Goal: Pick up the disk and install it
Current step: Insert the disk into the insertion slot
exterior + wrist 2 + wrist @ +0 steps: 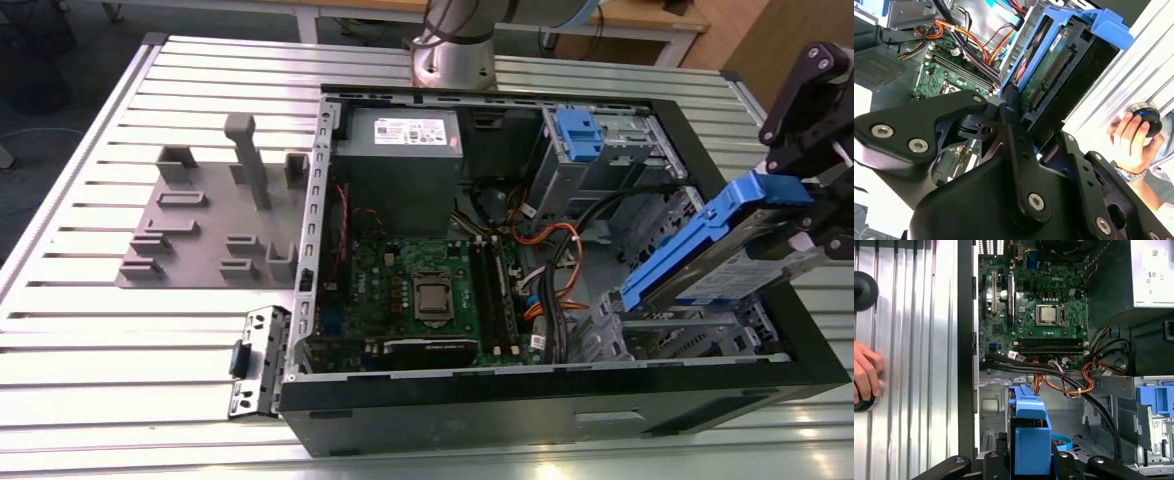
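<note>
At the exterior view's right edge the black tool (801, 205) is clamped on the disk (707, 255), a silver body framed by blue rails. The disk hangs tilted over the right-hand part of the open case (534, 400). Its lower end points toward the drive cage (667, 335) in the frame's lower right and its higher end is at the tool; whether the lower end touches the cage cannot be told. In the first wrist view black fingers (999, 462) stand on either side of the disk's blue end, pressed against it. In the second wrist view the disk's circuit board and connector face the camera. Inside the case the motherboard (427, 290) lies mid-frame, the grey power supply (400, 150) above it, and a blue bracket (581, 135) sits on a cage toward the upper right. A grey fixture plate (200, 225) rests on the slatted tabletop (107, 380) at the exterior view's left, apart from the case. In the second wrist view a person's hand (1129, 142) rests on a black knob (1146, 117) beside the case.
</note>
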